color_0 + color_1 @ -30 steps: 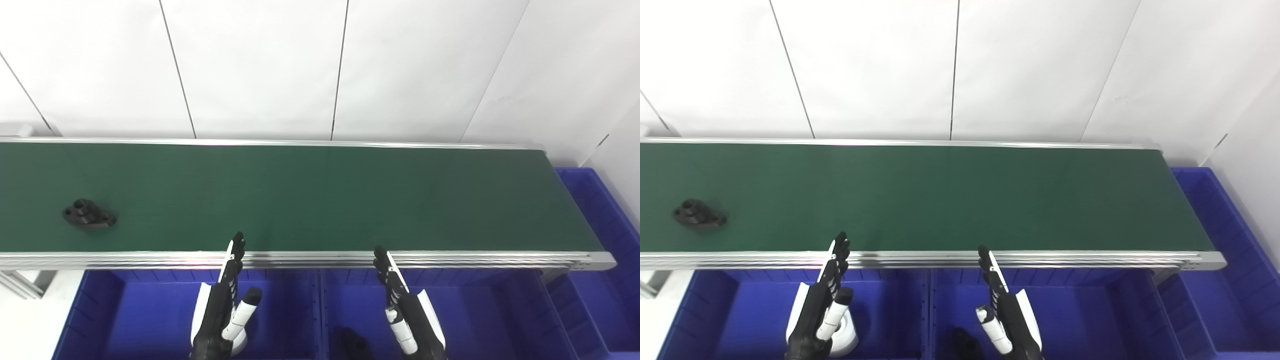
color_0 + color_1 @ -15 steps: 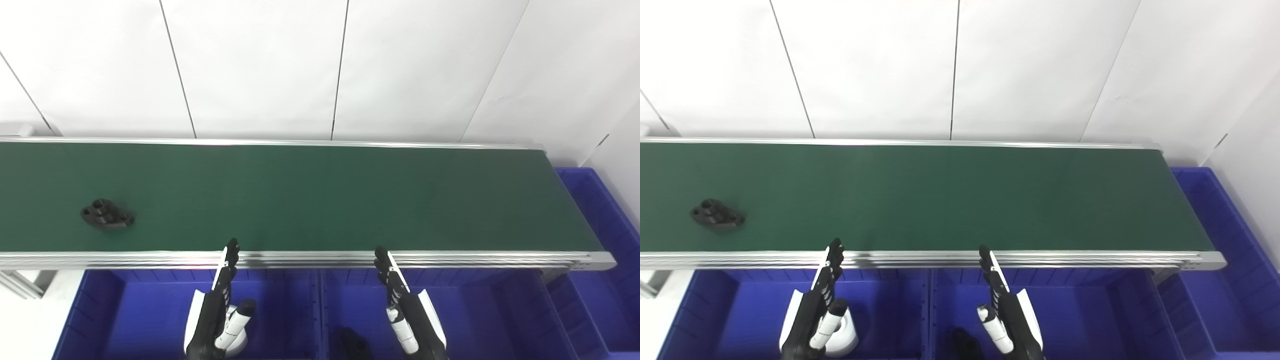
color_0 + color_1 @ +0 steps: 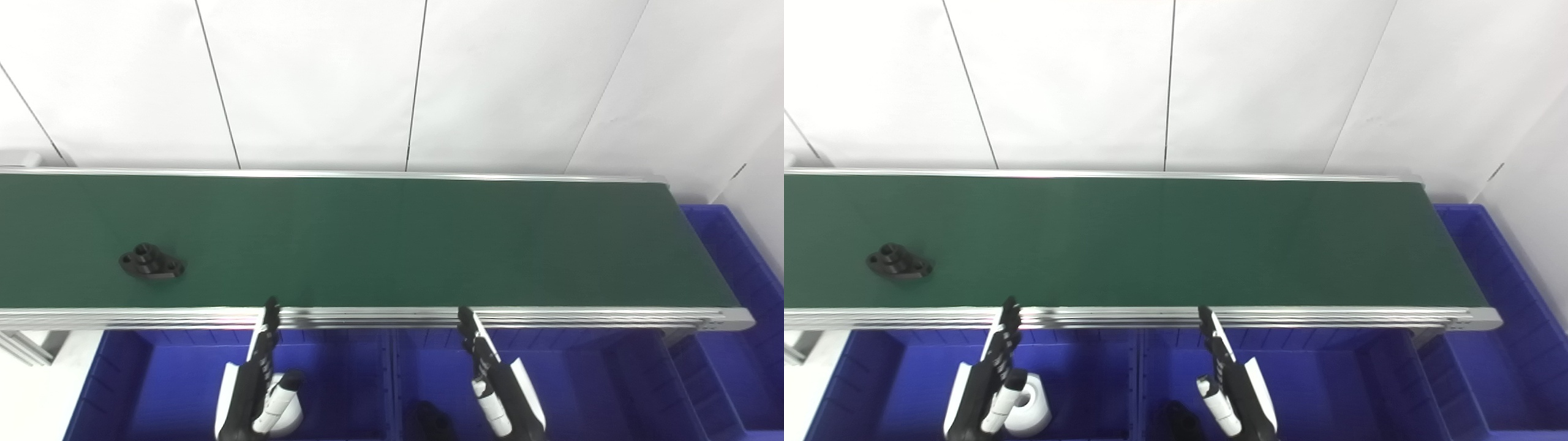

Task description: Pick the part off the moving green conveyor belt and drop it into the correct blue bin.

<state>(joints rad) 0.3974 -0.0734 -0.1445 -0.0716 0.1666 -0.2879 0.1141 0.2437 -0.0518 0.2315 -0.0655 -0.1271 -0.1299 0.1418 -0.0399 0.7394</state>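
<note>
A black flanged part (image 3: 151,262) lies on the green conveyor belt (image 3: 392,245) at its left side, near the front rail. My left hand (image 3: 254,386) is open and empty, held flat above the left blue bin (image 3: 184,380), below and to the right of the part. My right hand (image 3: 499,386) is open and empty above the middle blue bin (image 3: 582,386). A white part (image 3: 1029,407) lies in the left bin behind my left hand. A black part (image 3: 432,419) lies in the middle bin.
The belt's silver front rail (image 3: 380,317) runs between the hands and the belt. Another blue bin (image 3: 735,294) stands at the belt's right end. A white panelled wall stands behind the belt.
The black part has travelled to the right along the belt. My left hand has drawn back and moved left. My right hand has barely moved.
</note>
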